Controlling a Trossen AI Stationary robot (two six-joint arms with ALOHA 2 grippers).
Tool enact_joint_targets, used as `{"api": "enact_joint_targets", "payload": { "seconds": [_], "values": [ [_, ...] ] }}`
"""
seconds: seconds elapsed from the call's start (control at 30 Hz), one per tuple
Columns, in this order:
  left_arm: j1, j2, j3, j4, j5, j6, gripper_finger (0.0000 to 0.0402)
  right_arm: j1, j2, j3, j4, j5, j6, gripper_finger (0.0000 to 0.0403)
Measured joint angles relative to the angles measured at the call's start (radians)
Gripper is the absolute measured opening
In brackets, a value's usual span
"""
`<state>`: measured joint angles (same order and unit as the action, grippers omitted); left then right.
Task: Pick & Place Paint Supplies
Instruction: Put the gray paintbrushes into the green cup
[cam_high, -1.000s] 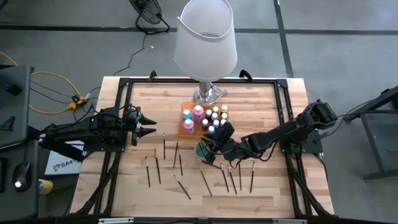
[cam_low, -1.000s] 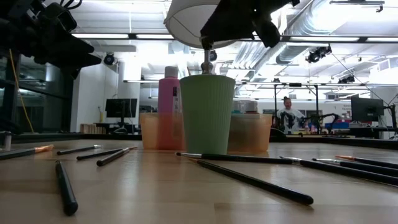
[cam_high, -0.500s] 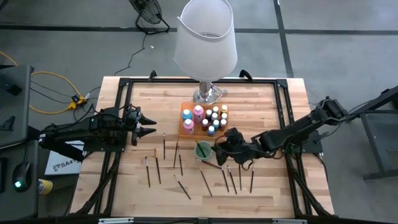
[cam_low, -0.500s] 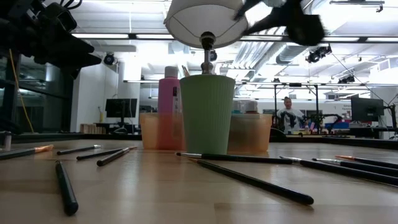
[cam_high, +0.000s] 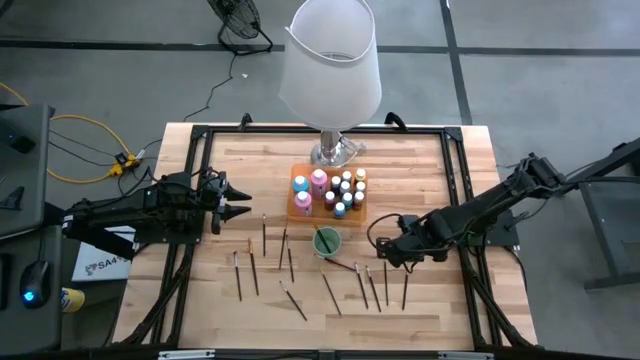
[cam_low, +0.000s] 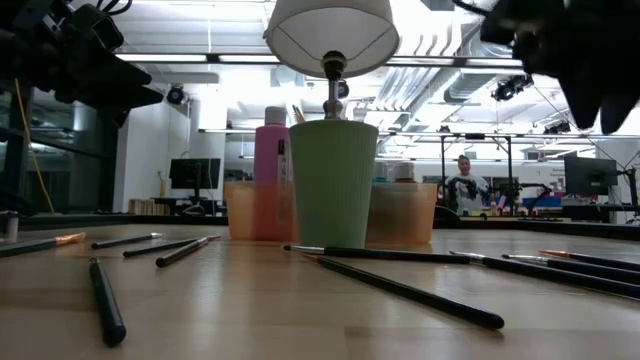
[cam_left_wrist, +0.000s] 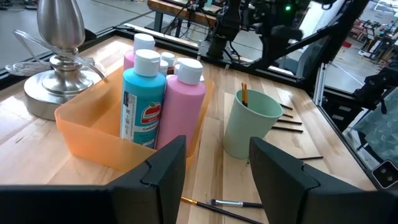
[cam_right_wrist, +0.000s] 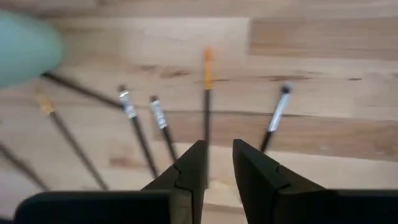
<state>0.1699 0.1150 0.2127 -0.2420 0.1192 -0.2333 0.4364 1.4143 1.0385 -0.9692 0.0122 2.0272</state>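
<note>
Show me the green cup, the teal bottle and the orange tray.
green cup (cam_left_wrist: 252, 127), left wrist view, on its side wall.
teal bottle (cam_left_wrist: 143, 102), left wrist view, on its label.
orange tray (cam_left_wrist: 84, 138), left wrist view, on its near wall.

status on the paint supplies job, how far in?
Done: one brush stands in the green cup, and the bottles sit in the orange tray. In hand: nothing; the right gripper hangs empty over the loose brushes, fingers slightly apart. Left: about a dozen brushes lie on the table. The left gripper waits open at the table's left side.
</note>
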Motion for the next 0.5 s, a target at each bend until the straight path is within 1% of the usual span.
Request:
{"api": "enact_joint_targets", "payload": {
  "seconds": [0.07,0.17,0.33,0.5],
  "values": [
    [0.000,0.000,0.000,0.000,0.000,0.000,0.0172,0.002,0.000,-0.023,0.002,-0.012,0.019,0.0083],
    [0.000,0.000,0.000,0.000,0.000,0.000,0.0172,0.002,0.000,-0.077,0.017,-0.056,0.053,0.0102],
    [0.000,0.000,0.000,0.000,0.000,0.000,0.0172,0.002,0.000,-0.180,0.097,-0.080,0.080,0.0140],
    [0.000,0.000,0.000,0.000,0.000,0.000,0.0172,0.001,0.001,-0.261,0.160,-0.098,0.083,0.0151]
  ]
}}
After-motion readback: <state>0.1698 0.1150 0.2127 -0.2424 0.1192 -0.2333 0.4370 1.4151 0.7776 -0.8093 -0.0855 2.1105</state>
